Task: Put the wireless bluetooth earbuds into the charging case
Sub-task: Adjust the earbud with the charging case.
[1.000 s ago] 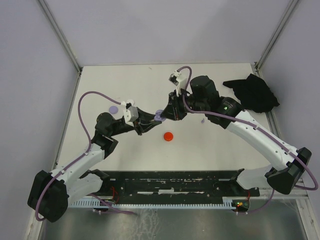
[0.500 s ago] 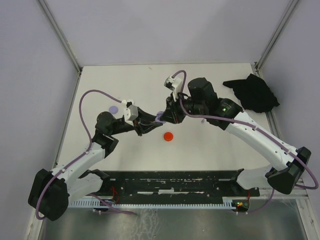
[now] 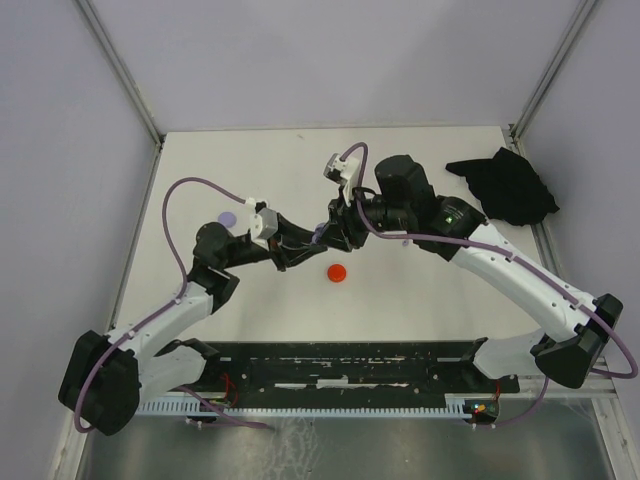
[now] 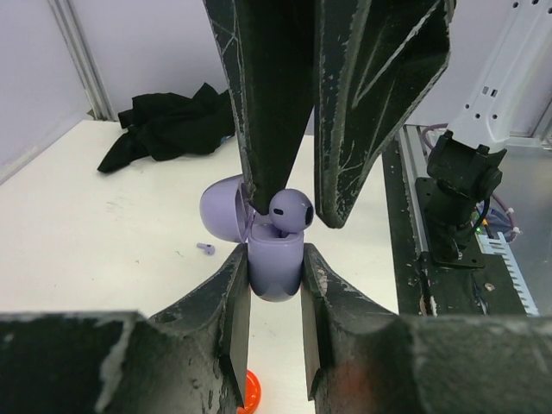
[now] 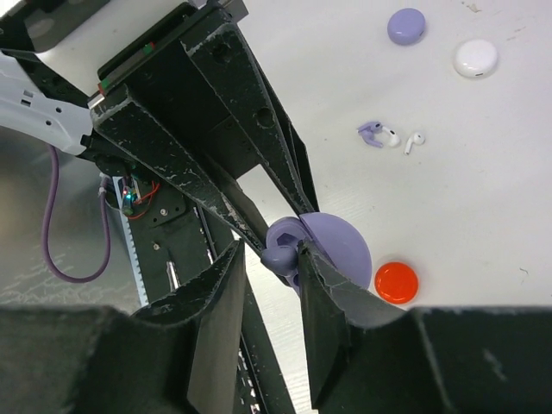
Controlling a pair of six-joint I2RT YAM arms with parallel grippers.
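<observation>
Above the middle of the surface, the left pincer is clamped on the body of a lilac charging case, whose lid is swung open. A lilac earbud sits in the case's mouth, its head standing proud. The right pincer flanks that earbud with fingers slightly apart; I cannot tell whether they pinch it. On the surface lie a red disc, a lilac round case, a white round case and a few loose earbuds.
</observation>
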